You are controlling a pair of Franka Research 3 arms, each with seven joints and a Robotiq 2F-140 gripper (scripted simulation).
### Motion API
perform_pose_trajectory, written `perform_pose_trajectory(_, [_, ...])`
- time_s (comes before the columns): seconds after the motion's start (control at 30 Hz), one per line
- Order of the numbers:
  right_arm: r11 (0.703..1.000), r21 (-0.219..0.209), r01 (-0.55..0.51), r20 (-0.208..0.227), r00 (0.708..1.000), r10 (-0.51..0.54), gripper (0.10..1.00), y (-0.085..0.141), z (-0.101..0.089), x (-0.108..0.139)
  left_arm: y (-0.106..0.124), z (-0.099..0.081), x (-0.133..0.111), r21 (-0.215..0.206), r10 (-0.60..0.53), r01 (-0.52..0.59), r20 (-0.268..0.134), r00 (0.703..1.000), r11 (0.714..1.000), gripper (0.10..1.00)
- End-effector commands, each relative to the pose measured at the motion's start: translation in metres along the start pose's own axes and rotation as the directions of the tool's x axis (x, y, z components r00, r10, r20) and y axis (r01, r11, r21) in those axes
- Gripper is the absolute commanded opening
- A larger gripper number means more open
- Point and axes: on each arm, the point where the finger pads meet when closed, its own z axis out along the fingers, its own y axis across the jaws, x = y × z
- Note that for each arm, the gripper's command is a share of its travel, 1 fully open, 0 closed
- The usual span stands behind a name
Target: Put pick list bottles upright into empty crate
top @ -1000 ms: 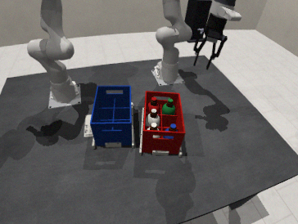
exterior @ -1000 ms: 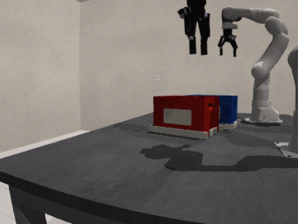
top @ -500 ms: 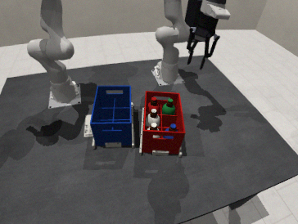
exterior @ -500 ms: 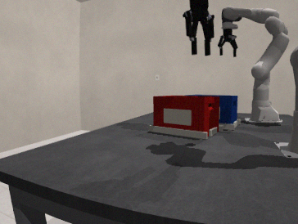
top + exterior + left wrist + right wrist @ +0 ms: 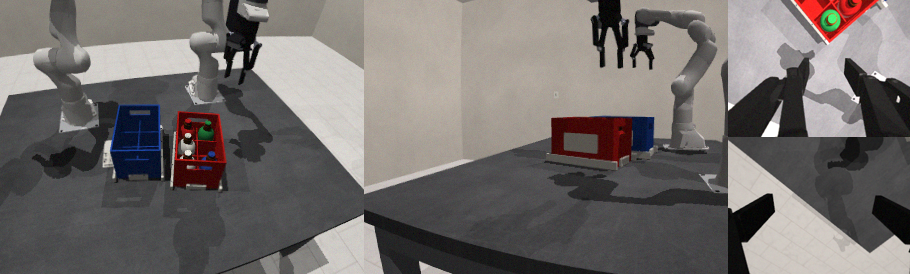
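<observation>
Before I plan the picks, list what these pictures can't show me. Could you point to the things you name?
- Pick list (image 5: 107, 156) lines: too small in the top view.
- Labels on the nearest white bottle (image 5: 188, 157) and blue bottle (image 5: 211, 157): mostly behind the red crate's (image 5: 199, 176) (image 5: 561, 125) (image 5: 818, 32) near wall, top view.
- Right pincer (image 5: 642, 67) (image 5: 823, 202): cut off by the top view's upper edge.
</observation>
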Motion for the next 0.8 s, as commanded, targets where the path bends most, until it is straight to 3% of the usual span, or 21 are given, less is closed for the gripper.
perform_pose_trajectory(0.0, [1.0,0.001,-0.004,-0.004,1.0,0.004,1.0,0.0002,0.0004,0.0011,-0.0014,-0.0007,-0.0025,0.003,0.06,-0.06,0.003,0.998,0.998,0.442])
perform_pose_trajectory(0.77, [1.0,0.001,-0.004,-0.004,1.0,0.004,1.0,0.0002,0.0004,0.0011,0.0015,0.0005,0.0014,0.003,0.093,-0.094,0.003,0.996,0.996,0.442])
